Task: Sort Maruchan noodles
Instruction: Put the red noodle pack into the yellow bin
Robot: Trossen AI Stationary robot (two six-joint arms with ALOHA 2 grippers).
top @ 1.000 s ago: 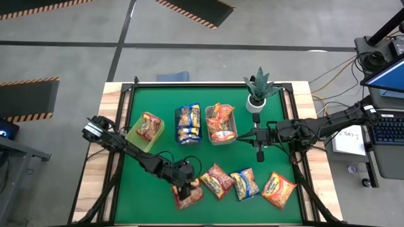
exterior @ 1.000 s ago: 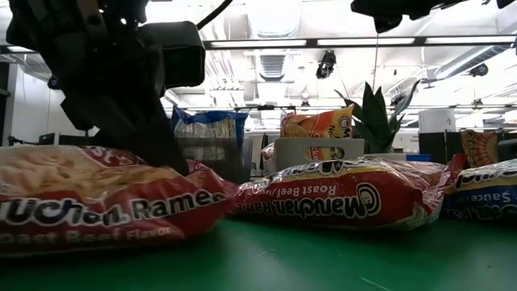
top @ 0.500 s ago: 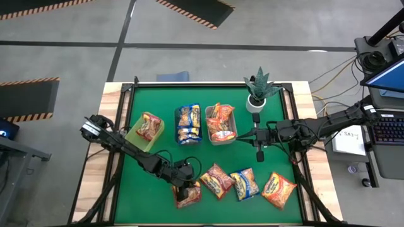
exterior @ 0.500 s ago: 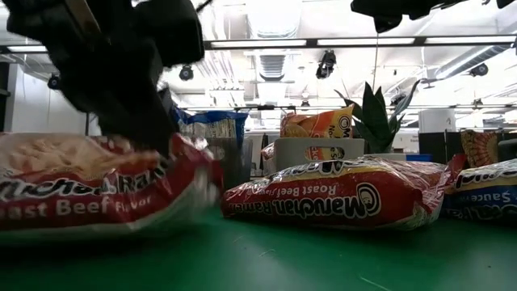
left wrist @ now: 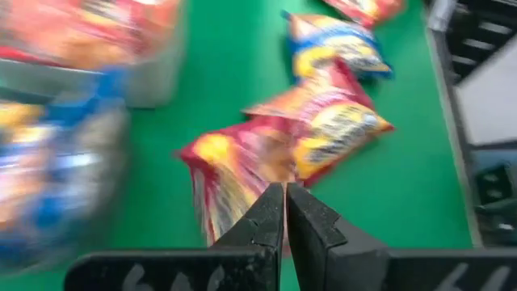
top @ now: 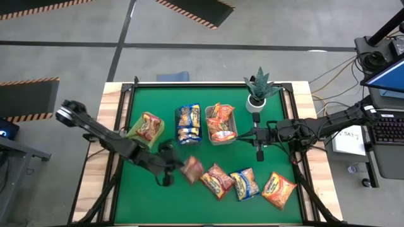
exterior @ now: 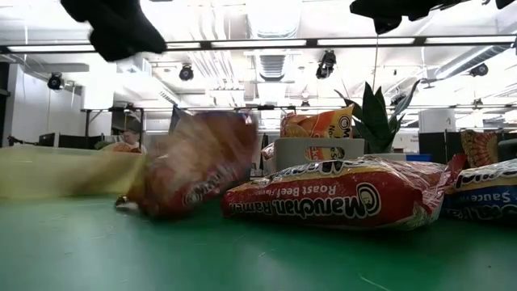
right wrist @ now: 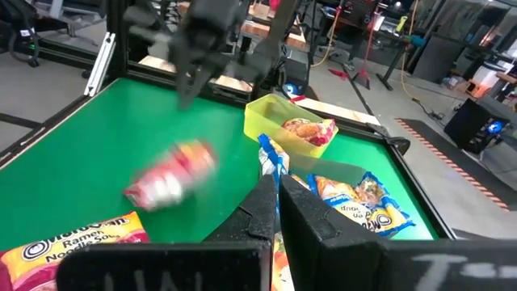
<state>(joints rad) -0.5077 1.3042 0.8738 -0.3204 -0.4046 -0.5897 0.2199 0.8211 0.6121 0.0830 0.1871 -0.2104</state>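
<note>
The left claw (top: 168, 165) hangs over the green desk (top: 145, 195) at about 8 o'clock from the middle, its two dark fingers (left wrist: 271, 212) pressed together with nothing between them. Just beside it, toward 3 o'clock, a red packet (top: 192, 170) shows blurred and tilted, free of the claw; the low view shows the same red packet (exterior: 198, 174) standing on edge on the desk. Further toward 3 o'clock a second red packet (top: 217, 180), a blue-and-yellow packet (top: 244, 183) and an orange packet (top: 278, 189) lie flat in a row along the near edge. At 12 o'clock three bins stand side by side: a yellow-green bin (top: 134, 130) with a red packet inside, a dark bin (top: 177, 115) with blue-and-yellow packets, and a grey bin (top: 208, 135) with orange packets. A potted plant (top: 259, 87) stands at about 1 o'clock. The right claw (top: 259, 153) waits above the desk at 3 o'clock, just beside the grey bin, its fingers (right wrist: 262, 208) closed together on nothing.
</note>
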